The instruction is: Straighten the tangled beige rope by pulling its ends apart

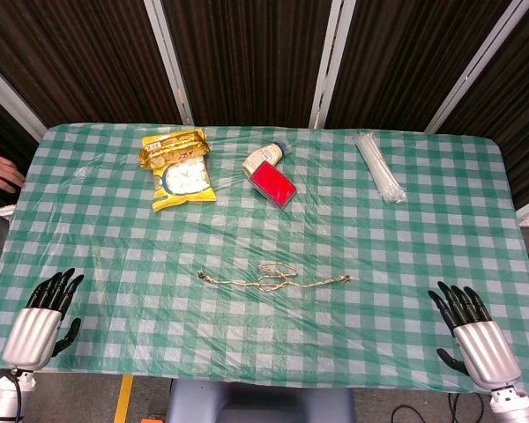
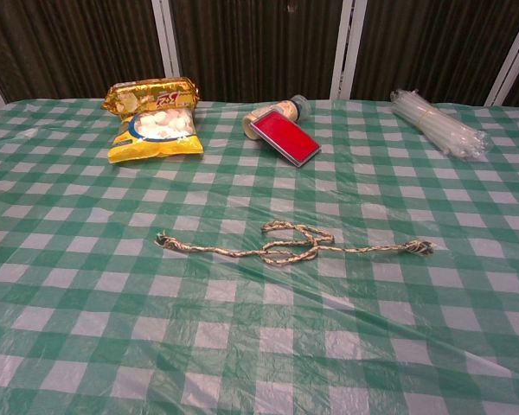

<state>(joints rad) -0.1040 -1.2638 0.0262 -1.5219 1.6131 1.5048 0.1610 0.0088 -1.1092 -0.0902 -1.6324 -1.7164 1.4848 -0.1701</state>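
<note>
The beige rope [image 1: 276, 278] lies across the middle of the green checked table, looped and crossed over itself near its centre. In the chest view the rope [image 2: 287, 246] shows one frayed end at the left and one at the right. My left hand [image 1: 42, 322] rests at the near left edge of the table, fingers spread, holding nothing. At the near right edge my right hand [image 1: 470, 333] lies the same way, fingers apart and empty. Both hands are far from the rope and appear only in the head view.
A yellow snack bag [image 1: 180, 167] lies at the back left. A red flat box [image 1: 272, 183] and a small bottle [image 1: 269, 155] sit at the back centre. A clear bundle of straws [image 1: 379, 166] lies back right. A person's hand [image 1: 0, 170] shows at the left edge.
</note>
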